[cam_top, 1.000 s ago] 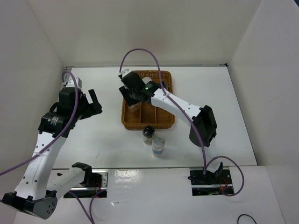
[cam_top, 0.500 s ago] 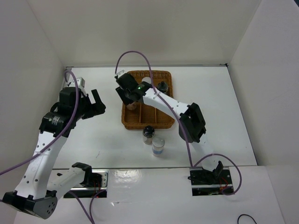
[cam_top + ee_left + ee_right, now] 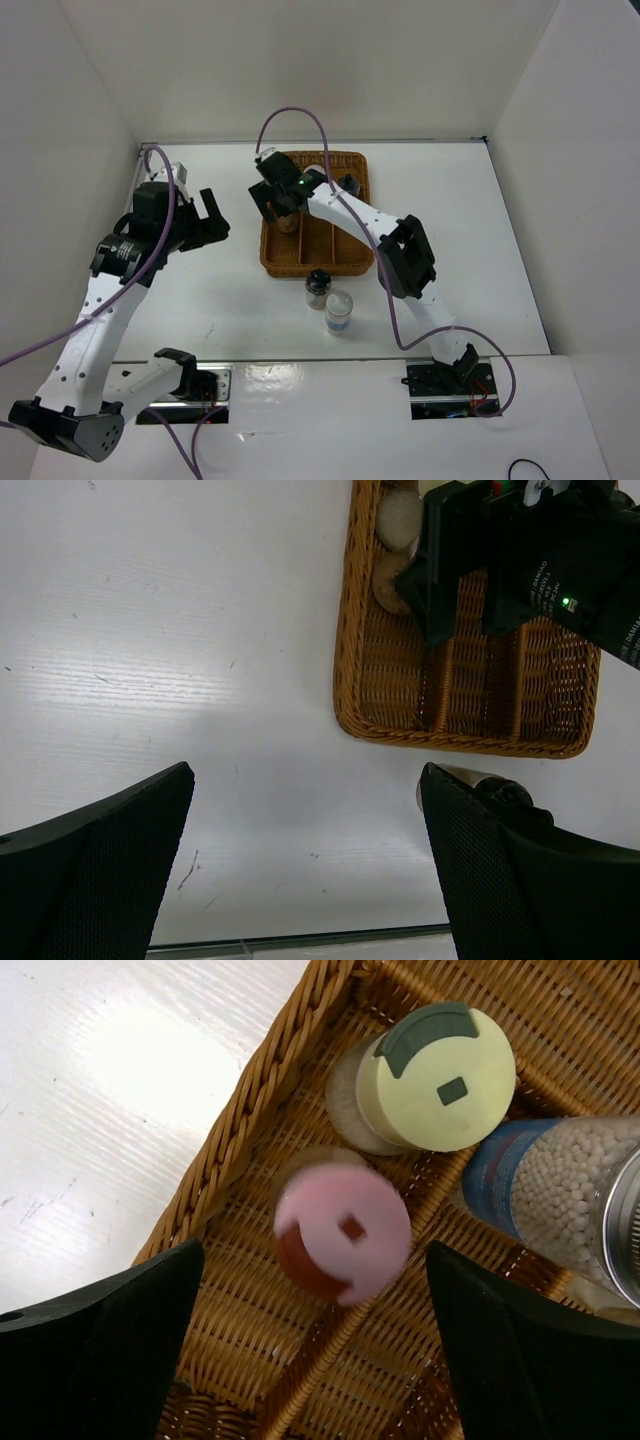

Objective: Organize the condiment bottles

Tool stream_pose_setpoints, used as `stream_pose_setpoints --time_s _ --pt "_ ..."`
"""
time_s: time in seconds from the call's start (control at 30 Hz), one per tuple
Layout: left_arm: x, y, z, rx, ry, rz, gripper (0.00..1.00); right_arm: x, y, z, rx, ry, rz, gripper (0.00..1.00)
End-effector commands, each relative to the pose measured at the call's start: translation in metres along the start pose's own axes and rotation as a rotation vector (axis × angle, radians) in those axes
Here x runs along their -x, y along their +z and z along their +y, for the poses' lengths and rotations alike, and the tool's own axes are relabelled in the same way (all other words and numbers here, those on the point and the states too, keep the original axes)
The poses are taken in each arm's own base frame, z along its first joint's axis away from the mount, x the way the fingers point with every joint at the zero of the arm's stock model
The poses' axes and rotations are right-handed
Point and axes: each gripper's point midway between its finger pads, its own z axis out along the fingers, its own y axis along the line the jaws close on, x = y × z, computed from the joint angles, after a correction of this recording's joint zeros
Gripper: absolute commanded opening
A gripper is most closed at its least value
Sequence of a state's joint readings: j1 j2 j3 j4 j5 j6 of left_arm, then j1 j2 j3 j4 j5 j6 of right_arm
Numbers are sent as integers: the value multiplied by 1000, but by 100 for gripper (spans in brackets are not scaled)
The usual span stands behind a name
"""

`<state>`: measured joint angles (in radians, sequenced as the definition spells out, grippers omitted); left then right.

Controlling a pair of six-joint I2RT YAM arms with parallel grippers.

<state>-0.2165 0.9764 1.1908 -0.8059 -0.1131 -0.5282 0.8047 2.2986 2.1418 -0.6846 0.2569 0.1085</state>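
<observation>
Right end effector (image 3: 320, 1345): spread wide, pinching nothing; both fingers dark at the lower corners of the right wrist view; seen from the top camera (image 3: 276, 198) hanging over the left side of the basket.
Pink-capped bottle (image 3: 342, 1232): upright in the wicker basket (image 3: 250, 1090), directly beneath the gap of the right end effector, touched by neither finger; cap blurred; close against the basket's left rim.
Cream-capped bottle (image 3: 435, 1077): upright in the same compartment, just beyond the pink one and near it; outside the gap of the fingers.
Bottle of white granules with blue label (image 3: 545, 1190): just beside the cream cap, on its right; partly cut by the frame edge; upright or tilted, cannot tell.
Black-capped bottle in basket (image 3: 347, 185): at the far right part of the basket, well apart from the right end effector.
Black-capped bottle on worktop (image 3: 318, 285): upright just in front of the basket's near rim; apart from both end effectors.
Pale bottle with blue label (image 3: 339, 312): upright on the worktop (image 3: 460, 230), just beside the black-capped one, nearer the arm bases.
Left end effector (image 3: 207, 215): spread, pinching nothing; over bare worktop to the left of the basket; in its own wrist view (image 3: 310, 880) the basket corner and the black cap lie off towards the right finger, no bottle between the fingers.
</observation>
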Motion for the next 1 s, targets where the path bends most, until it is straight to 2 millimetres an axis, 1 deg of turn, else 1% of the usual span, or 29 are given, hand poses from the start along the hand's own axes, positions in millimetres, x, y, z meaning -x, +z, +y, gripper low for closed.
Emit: stream_pose_setpoints --time_s 0.0,0.03,0.07,0.1,0.13,0.17,0.2,0.23,0.27,0.3,0.33,0.37,0.4,0.43,0.47,0.5,0.53,0.57,0.6,0.63,0.67,0.7,0.73,0.77,0.8,0.9,0.97 --pt "8 4 -7 -31 -4 -25 100 40 -42 1 40 60 -95 97" --pt "8 4 -7 -31 -4 -25 100 42 -48 2 53 61 -99 99" --pt "7 6 -6 -27 -4 -16 100 48 -64 2 73 78 -120 99" --pt "7 6 -6 -27 -4 -16 100 51 -73 2 85 92 -130 99" --pt "7 6 -6 -27 -4 -16 100 45 -78 1 92 90 -118 99" --pt "8 6 -5 -19 -4 -20 100 55 -104 0 117 114 -154 99" --pt "8 7 -3 -11 7 -24 100 55 -116 0 135 127 -162 99" --pt "8 7 -3 -11 7 -24 100 41 -122 4 149 114 -138 99" --pt "8 7 -3 -11 7 -24 100 53 -153 -2 163 138 -201 99" --pt "8 7 -3 -11 7 -24 100 50 -165 0 165 132 -214 99" --pt "5 9 -1 -6 8 -15 100 28 -164 -1 150 118 -174 99" --pt "5 9 -1 -6 8 -15 100 25 -185 -4 139 113 -196 99" --pt "5 11 -4 -17 8 -9 100 13 -187 -9 116 116 -169 99" --pt "0 13 -5 -29 9 8 100 -9 -183 -9 98 92 -112 94" --pt "-2 15 -7 -39 9 13 100 -29 -189 -10 85 82 -57 92" --pt "-3 14 -9 -47 -1 17 100 -53 -184 -12 54 77 3 88" --pt "-7 16 -9 -52 0 31 100 -68 -185 -12 35 71 36 88" --pt "-11 18 -7 -47 0 41 100 -81 -193 -8 24 57 55 88" --pt "-10 15 -7 -51 0 33 100 -103 -191 -6 18 68 97 88" --pt "-14 17 -7 -55 0 46 100 -112 -192 -4 20 72 110 88" --pt "-14 17 -7 -55 0 46 100 -127 -196 0 39 76 137 85" --pt "-13 17 -5 -48 -5 43 100 -134 -198 0 47 91 148 83" --pt "-13 17 -5 -48 -5 43 100 -138 -199 1 55 118 148 78" --pt "-12 15 -5 -52 -6 35 100 -147 -197 -1 51 114 159 78" --pt "-15 17 -4 -48 -5 43 100 -143 -201 3 77 140 132 78" --pt "-16 16 -5 -57 -5 47 100 -146 -202 6 101 156 129 77" --pt "-16 16 -5 -57 -5 47 100 -139 -201 8 112 165 100 77"
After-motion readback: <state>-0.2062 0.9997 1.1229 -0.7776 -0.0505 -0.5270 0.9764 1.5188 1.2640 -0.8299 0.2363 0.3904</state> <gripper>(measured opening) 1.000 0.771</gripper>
